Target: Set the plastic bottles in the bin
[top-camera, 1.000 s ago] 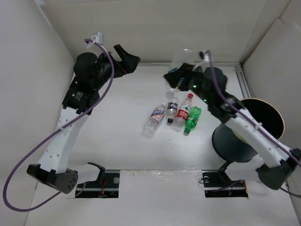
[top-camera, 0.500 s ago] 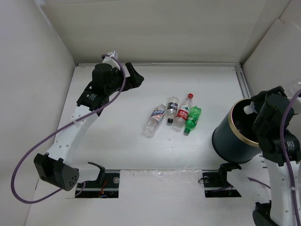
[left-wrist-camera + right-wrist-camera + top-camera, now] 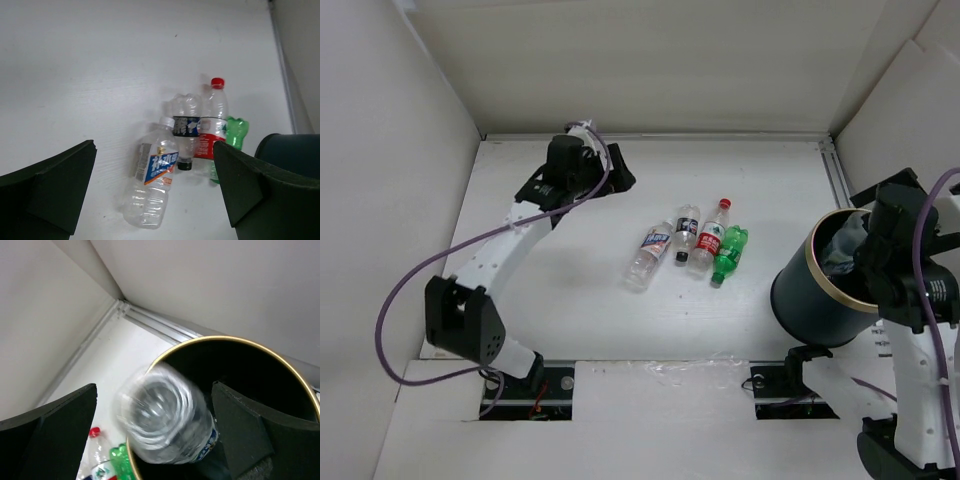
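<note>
Your right end effector (image 3: 873, 232) hangs over the bin (image 3: 809, 300) in the top view. That arm rises steeply from its base at the near right, and its wrist bends inward above the tan rim. A pale, blurred shape lies inside the bin's mouth just beside the wrist. Your left arm stretches from the near left towards the far side of the bench (image 3: 570, 300), with its left end effector (image 3: 616, 170) turned to the right, fingers spread and nothing held between them. Four bottles lie side by side mid-bench, well apart from both arms: the blue-label bottle (image 3: 648, 255), the dark-label bottle (image 3: 685, 232), the red-cap bottle (image 3: 710, 240) and the green bottle (image 3: 730, 252).

From the left wrist you see both fingers wide apart with the blue-label bottle in view between them, the other three bottles lying beyond it and the bin's dark wall at the right edge.

From the right wrist you look at a slant across the bin's mouth. The fingers are parted wide and released, and a clear bottle (image 3: 165, 425), blurred, sits between them at the bin's mouth, gripped by neither.
</note>
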Robot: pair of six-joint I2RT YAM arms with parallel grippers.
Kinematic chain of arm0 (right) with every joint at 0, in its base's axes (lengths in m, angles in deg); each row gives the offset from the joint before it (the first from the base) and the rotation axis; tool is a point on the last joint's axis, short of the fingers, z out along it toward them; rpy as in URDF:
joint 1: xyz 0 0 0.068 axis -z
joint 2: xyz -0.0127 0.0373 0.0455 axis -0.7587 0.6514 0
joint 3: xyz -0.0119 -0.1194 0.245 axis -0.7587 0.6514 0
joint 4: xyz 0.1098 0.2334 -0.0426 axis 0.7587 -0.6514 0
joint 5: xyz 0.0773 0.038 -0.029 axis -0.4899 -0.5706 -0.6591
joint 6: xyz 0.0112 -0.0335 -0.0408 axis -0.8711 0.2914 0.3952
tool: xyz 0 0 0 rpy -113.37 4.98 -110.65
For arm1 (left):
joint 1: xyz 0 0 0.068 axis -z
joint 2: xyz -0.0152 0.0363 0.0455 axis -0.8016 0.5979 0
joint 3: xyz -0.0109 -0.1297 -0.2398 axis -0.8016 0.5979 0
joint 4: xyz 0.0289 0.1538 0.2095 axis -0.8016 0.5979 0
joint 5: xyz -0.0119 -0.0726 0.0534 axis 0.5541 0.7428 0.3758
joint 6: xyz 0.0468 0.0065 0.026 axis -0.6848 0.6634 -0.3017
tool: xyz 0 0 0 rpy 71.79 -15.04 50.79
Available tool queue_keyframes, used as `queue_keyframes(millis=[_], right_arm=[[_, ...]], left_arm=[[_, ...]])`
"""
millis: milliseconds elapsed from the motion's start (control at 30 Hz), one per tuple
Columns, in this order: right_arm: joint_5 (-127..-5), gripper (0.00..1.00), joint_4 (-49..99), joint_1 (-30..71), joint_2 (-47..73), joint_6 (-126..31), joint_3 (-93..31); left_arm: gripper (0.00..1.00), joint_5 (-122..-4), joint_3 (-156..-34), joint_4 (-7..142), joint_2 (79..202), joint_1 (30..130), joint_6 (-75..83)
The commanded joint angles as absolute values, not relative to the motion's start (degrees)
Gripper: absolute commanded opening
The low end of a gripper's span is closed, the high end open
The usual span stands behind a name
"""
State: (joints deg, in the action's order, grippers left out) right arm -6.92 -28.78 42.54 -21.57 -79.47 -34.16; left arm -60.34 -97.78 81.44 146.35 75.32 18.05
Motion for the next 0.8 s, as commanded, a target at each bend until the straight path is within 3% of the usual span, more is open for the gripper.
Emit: queue_keyframes(millis=[0,200,467,767], right_arm=[[-4.1,1.0,-28.7,42.9,-21.5,-78.0,-40.7],[-6.6,1.0,-26.7,42.9,-21.1,-75.0,-42.6],[-27.3,1.0,-19.2,42.4,-23.5,-71.9,-36.8],[-37.1,1.0,-16.6,42.4,-24.0,-69.6,-33.6]], left_arm=[[1.0,-58.9,-96.5,80.5,151.0,75.3,16.0],[1.0,-66.2,-100.3,85.2,155.5,83.6,13.1],[1.0,-71.9,-103.0,87.9,165.5,91.0,14.2],[1.0,-80.0,-108.0,91.9,175.9,92.7,16.7]])
